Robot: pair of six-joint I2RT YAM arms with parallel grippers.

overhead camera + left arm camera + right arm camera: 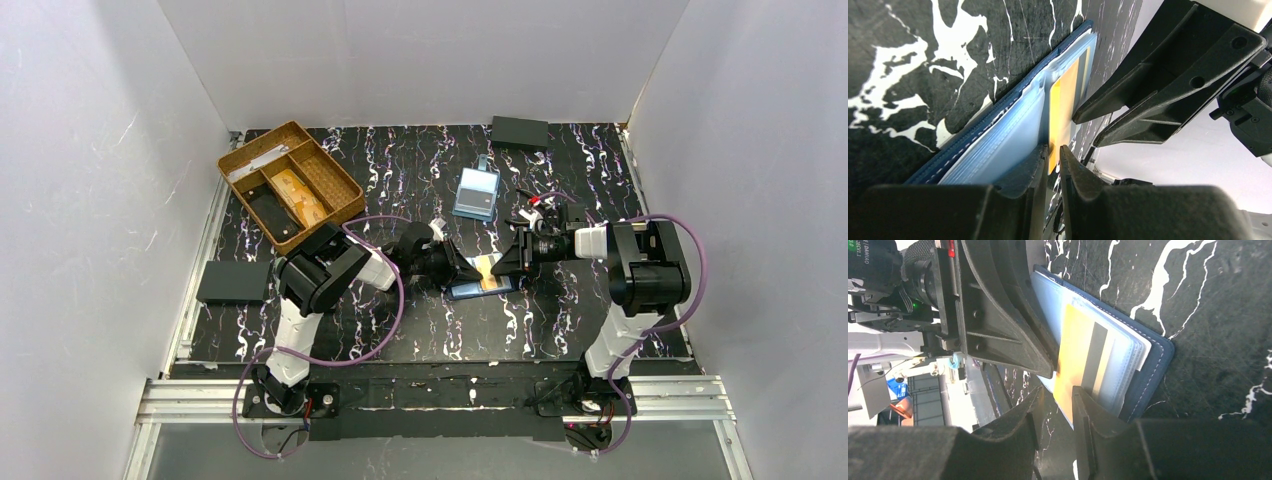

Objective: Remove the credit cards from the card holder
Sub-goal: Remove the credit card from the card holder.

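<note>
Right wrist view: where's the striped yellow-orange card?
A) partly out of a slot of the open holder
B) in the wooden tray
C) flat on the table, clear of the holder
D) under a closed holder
A: the credit card sticks partway out of the open card holder, its striped part under the pale sleeve.

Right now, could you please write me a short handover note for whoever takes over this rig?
Left gripper: nearly closed, fingers either side of one edge of the orange credit card.
Right gripper: open, fingers either side of the card's other end, not clamped.
Card holder: lying open on the table between the arms, with the card partly out of its clear slot.
Done: holder open, one card partly drawn.
Left: pull that card free, set it down, then check the other slots. I cannot tell whether more cards remain.
</note>
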